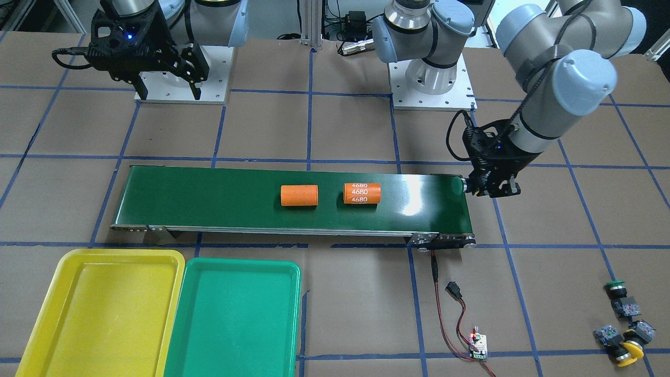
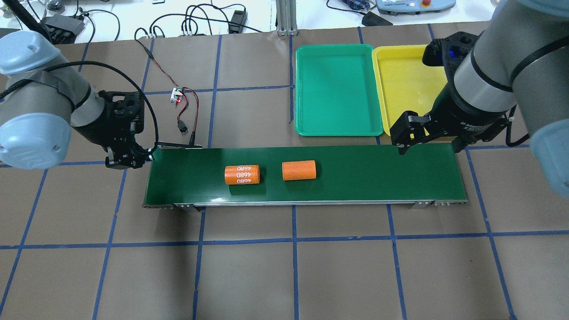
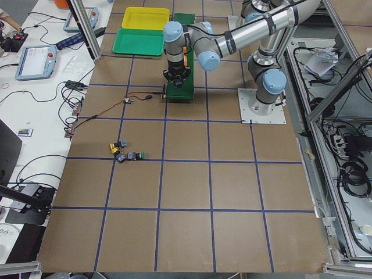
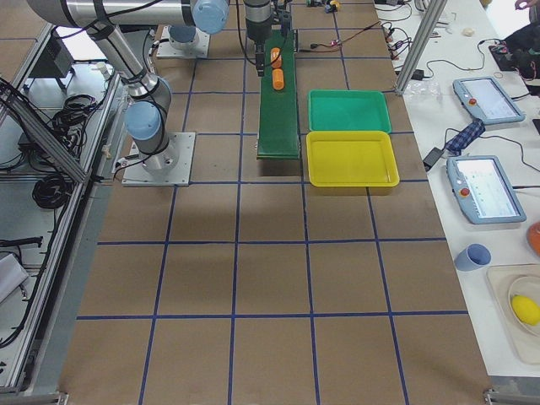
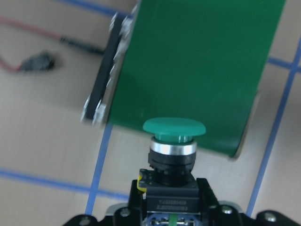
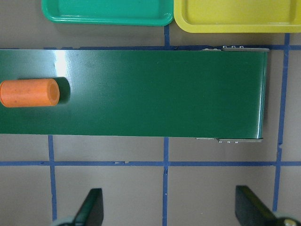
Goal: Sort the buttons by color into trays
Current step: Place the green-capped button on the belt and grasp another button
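Note:
My left gripper [image 1: 473,187] is shut on a green-capped button [image 5: 174,129], held with its cap pointing at the end of the conveyor belt [image 1: 209,199]; the cap [image 1: 458,186] sits just off that belt end. Three more buttons lie on the table: a green-capped one [image 1: 616,288] and two close together with a yellow cap [image 1: 631,352] showing. My right gripper [image 2: 429,146] hangs open and empty above the belt's other end, beside the trays. The yellow tray [image 1: 99,309] and green tray [image 1: 235,314] lie side by side, both with nothing in them.
Two orange cylinders [image 1: 299,195] [image 1: 361,192] lie on the belt's middle, one printed 4680. A red-black cable with a small circuit board [image 1: 477,345] runs from the belt end near my left gripper. Blue tape lines grid the brown table.

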Robot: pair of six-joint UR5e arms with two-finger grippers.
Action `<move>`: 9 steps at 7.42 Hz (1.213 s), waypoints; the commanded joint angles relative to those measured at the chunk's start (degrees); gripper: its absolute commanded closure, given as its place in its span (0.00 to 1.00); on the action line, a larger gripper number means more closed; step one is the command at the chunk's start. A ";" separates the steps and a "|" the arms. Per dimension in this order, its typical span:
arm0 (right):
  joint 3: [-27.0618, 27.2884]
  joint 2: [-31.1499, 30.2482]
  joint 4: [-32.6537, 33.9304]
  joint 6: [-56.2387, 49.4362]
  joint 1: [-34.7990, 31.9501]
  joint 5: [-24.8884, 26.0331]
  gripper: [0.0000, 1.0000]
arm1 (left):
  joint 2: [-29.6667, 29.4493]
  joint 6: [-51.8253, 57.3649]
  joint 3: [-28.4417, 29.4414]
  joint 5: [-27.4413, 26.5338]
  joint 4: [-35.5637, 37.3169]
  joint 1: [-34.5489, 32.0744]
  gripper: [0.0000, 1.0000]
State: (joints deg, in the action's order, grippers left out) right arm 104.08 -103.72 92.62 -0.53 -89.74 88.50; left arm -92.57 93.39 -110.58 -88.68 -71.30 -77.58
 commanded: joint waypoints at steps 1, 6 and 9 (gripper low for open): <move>0.07 0.00 -0.07 0.00 0.00 0.00 0.00 | -1.73 0.91 -2.61 0.34 4.64 -3.63 1.00; 1.74 -1.05 0.01 -0.09 0.00 0.09 0.00 | -1.40 4.95 -10.36 4.44 18.13 -3.90 0.00; 1.74 -1.05 0.01 0.00 0.00 0.00 0.00 | -2.41 3.66 -4.32 9.01 14.64 9.28 0.00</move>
State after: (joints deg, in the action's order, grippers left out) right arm 105.79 -104.74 92.63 -0.59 -89.74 88.54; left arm -93.38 97.96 -118.03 -82.97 -54.65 -76.90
